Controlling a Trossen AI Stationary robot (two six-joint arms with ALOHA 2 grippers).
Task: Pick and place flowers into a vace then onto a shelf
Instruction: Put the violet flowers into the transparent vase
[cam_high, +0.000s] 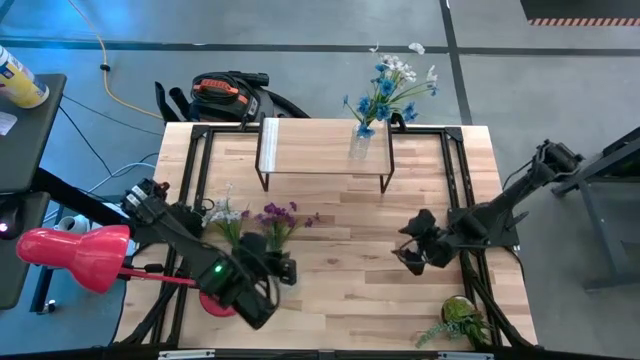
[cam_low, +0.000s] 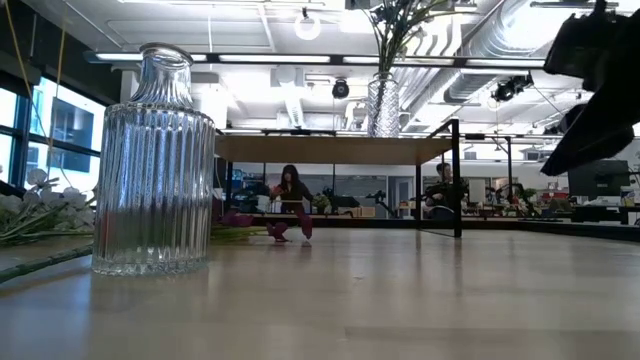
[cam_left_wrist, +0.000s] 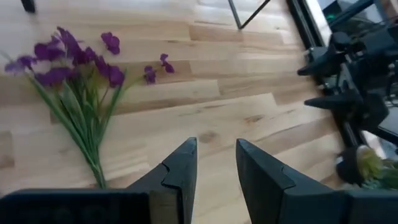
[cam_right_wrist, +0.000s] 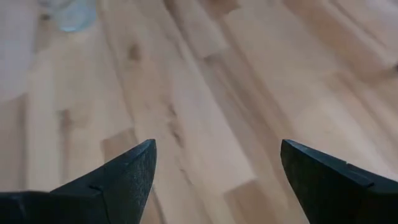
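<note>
Glass is holding the only arranged flowers: a clear vase (cam_high: 360, 146) is standing on the shelf (cam_high: 310, 148) toward the 12 o'clock edge of the wooden surface (cam_high: 350, 250), carrying the blue and white flowers (cam_high: 385, 88). A second, ribbed glass vase (cam_low: 152, 165) is standing empty close to the low camera; I cannot place it in the high view. Two loose bunches are lying flat on the surface at about 9 o'clock, just beside each other: the purple flowers (cam_high: 279, 218) and the pale white flowers (cam_high: 226, 215). That is making three bunches and two vases in all. A bushy potted plant (cam_high: 460, 315) is sitting near the 5 o'clock corner. The left gripper (cam_left_wrist: 214, 163) is hovering at about 7 o'clock, right beside the purple stems, its jaws standing a little apart and holding nothing. The right gripper (cam_right_wrist: 214, 163) is hanging over bare wood at about 3 o'clock, its jaws spread wide and empty. The middle of the surface, between the two arms and in front of the shelf, is lying open, with black frame rails running along both side edges.
</note>
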